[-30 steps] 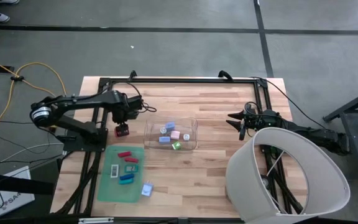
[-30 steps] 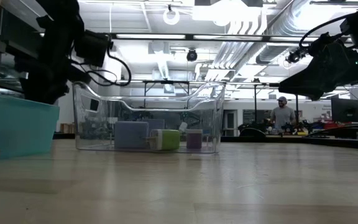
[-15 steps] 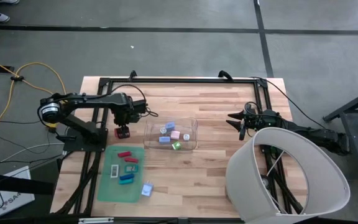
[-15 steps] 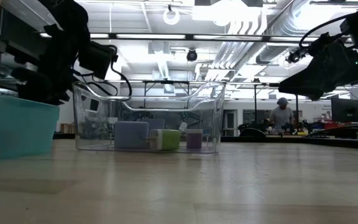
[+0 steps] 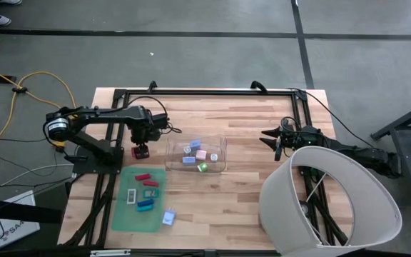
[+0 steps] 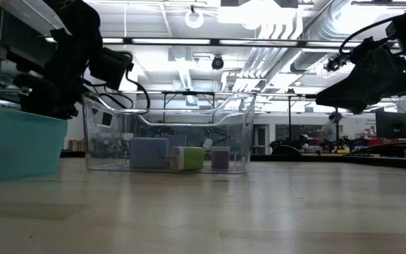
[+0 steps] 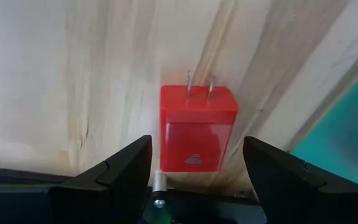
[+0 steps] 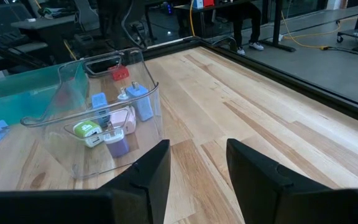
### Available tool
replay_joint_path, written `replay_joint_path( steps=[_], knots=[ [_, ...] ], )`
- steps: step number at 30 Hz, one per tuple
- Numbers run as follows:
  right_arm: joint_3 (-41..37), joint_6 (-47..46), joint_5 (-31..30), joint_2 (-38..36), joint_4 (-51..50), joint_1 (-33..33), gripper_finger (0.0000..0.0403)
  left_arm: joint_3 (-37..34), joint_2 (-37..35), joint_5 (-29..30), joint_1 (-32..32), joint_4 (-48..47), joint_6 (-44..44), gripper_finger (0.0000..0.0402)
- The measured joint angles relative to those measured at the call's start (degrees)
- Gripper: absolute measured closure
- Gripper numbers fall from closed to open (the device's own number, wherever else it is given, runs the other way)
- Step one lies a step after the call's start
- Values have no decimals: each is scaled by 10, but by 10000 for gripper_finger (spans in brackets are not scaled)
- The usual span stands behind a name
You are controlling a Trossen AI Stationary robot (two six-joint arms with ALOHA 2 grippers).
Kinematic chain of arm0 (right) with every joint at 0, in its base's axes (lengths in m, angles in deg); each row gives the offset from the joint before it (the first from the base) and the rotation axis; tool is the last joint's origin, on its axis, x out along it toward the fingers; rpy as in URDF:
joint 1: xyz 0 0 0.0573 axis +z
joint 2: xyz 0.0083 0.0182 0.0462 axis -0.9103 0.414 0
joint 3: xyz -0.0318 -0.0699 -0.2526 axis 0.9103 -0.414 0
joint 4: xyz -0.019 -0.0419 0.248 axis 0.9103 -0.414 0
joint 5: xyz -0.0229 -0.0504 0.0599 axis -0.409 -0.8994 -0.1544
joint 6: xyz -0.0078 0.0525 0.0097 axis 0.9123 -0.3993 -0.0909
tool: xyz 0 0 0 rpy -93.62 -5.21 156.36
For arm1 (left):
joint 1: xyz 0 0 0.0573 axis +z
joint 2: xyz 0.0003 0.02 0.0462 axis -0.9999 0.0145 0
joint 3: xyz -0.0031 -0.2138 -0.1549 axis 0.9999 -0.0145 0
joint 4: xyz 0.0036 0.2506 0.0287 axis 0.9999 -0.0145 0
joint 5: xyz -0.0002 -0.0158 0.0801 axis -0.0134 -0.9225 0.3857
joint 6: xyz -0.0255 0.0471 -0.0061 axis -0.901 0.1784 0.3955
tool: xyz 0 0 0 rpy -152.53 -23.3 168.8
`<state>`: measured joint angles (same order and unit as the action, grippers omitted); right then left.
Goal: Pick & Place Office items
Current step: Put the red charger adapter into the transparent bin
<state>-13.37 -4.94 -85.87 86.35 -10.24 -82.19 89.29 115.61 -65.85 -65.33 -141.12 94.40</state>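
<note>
hovering left of centre in the high view, the left gripper (image 5: 142,146) straddles a red plug block (image 7: 197,128) with jaws spread, ungrasped; next, descend and clench. right gripper (image 5: 275,143) waits, parted.

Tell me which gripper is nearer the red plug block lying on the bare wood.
Left. The left gripper hangs right over the red plug block, jaws open either side of it. The right gripper waits beyond the clear bin, across the table.
</note>
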Motion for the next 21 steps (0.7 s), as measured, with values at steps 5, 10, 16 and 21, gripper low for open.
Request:
replay_joint_path(
  steps=[5, 10, 16, 21],
  knots=[
    [0, 0, 0, 0, 0, 0, 259, 1, 0, -10, -1, 0, 3, 155],
    [0, 0, 0, 0, 0, 0, 259, 1, 0, -18, -2, 0, 6, 155],
    [0, 0, 0, 0, 0, 0, 259, 1, 0, -19, -2, 3, 2, 155],
    [0, 0, 0, 0, 0, 0, 259, 1, 0, -20, 0, 15, -2, 149]
  ],
)
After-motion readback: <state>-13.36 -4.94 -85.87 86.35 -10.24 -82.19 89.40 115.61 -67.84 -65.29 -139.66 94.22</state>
